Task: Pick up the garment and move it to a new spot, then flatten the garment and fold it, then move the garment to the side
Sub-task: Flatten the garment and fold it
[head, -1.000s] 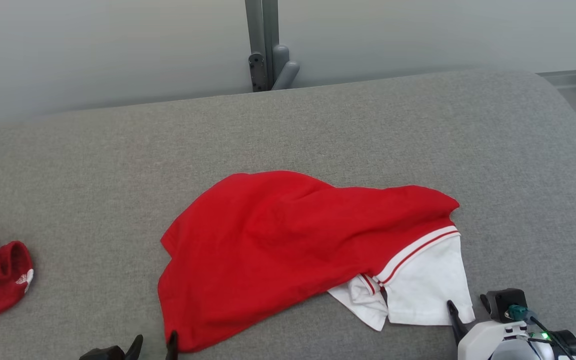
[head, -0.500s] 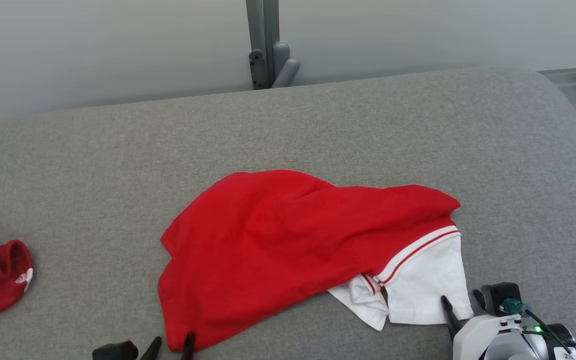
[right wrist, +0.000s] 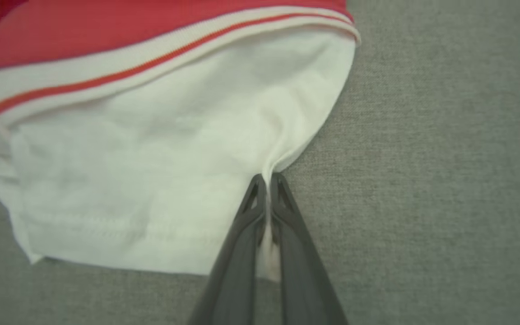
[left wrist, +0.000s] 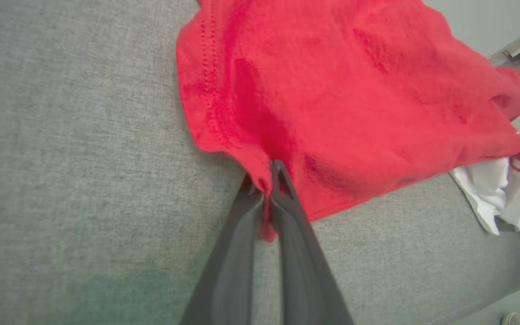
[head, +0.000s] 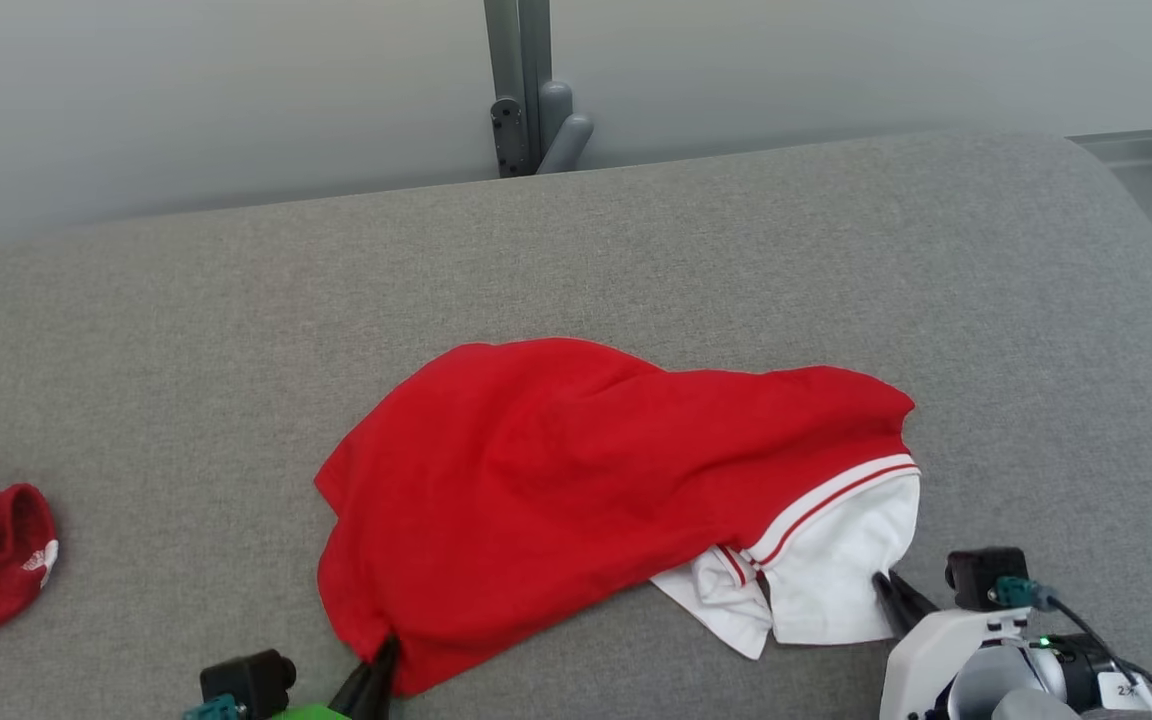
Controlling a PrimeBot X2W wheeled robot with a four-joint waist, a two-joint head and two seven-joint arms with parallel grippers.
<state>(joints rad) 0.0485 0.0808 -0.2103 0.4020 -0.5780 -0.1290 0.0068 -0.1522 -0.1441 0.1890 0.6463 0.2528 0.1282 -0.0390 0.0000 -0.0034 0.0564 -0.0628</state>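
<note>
Our jaws pinch the red-and-white cloth shirt (head: 576, 480), lying crosswise: left gripper (left wrist: 264, 174) its red corner, right gripper (right wrist: 266, 178) seemingly a sleeve.

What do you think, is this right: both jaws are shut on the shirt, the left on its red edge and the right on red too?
No. The right jaws are shut on the white part of the shirt, not red, as the right wrist view shows. The left jaws do hold its red edge.
</note>
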